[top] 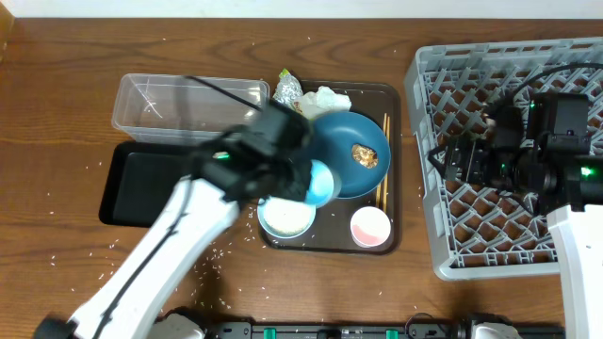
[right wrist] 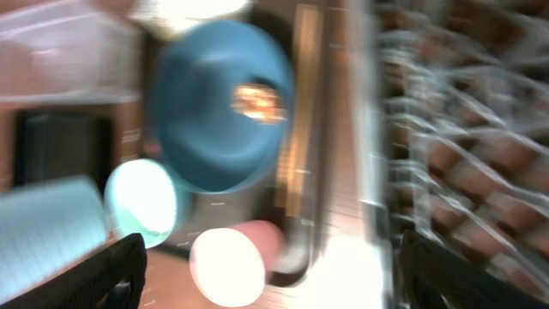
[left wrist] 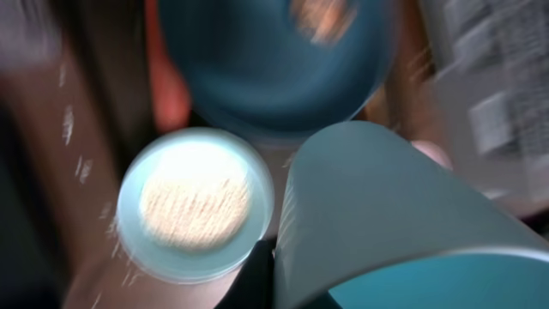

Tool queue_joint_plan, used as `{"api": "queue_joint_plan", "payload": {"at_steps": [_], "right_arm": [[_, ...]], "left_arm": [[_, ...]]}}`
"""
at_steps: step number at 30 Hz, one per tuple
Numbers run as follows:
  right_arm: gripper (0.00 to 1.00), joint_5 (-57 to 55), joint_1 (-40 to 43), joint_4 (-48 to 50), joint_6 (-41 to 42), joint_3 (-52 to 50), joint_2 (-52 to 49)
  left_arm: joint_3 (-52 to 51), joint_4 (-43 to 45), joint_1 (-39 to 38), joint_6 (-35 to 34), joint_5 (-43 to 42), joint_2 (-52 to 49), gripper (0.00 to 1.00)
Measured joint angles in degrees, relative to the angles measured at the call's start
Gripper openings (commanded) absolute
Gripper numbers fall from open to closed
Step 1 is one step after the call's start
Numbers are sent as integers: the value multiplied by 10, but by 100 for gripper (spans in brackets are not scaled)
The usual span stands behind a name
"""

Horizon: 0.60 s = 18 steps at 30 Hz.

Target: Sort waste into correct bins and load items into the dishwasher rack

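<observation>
**Overhead:** The left claw (top: 309,175) is clamped on the small light-blue cup (top: 324,183) above the brown serving tray (top: 332,232). The cup has left the tray. The dark-blue plate (top: 344,137) lies at the cup's 1 o'clock, with a brown food lump (top: 361,153) on it. The white bowl (top: 286,217) sits at the cup's 7 o'clock. The wooden chopsticks (top: 383,169) lie along the plate's 3 o'clock edge. The pink cup (top: 370,227) stands in the tray's 5 o'clock corner. A silvery wrapper (top: 287,89) and a crumpled white tissue (top: 330,99) rest at the tray's 12 o'clock rim.

On the table (top: 57,104), the clear tub (top: 188,102) lies at 10 o'clock and the black tray (top: 141,188) at 9 o'clock. Loose rice (top: 219,252) dots the wood toward 7 o'clock. The right claw (top: 457,160) hangs over the dishwasher rack (top: 471,240) at 3 o'clock.

**Left wrist:** The view is blurred. The light-blue cup fills the frame at 4 o'clock, close to the lens. The rice-filled bowl is at 8 o'clock and the plate at 12.

**Right wrist:** This view is also smeared. The claw's fingers (right wrist: 111,275) stand wide apart at 7 and 5 o'clock with nothing between them. The plate shows at 11 o'clock and the rack's lattice at 3.
</observation>
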State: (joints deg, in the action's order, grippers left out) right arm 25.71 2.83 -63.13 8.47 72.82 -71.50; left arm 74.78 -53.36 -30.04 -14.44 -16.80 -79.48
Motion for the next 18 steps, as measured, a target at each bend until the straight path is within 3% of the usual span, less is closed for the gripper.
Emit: {"api": "queue_joint_plan", "payload": {"at_steps": [7,11,16,18], "right_arm": [[88,267,-9,57,-113,0,0],[87,409,-45,113,-166,2,0],[84,488,-99,176,-192,3,0],[78,501,-123,203,-197,3,0]], "left_arm": [[4,111,104,10,-259,30,6],[4,160,124,10,-406,26,6],[4,179,124,7,-515,26,6],[4,179,124,7,-542,26,6]]}}
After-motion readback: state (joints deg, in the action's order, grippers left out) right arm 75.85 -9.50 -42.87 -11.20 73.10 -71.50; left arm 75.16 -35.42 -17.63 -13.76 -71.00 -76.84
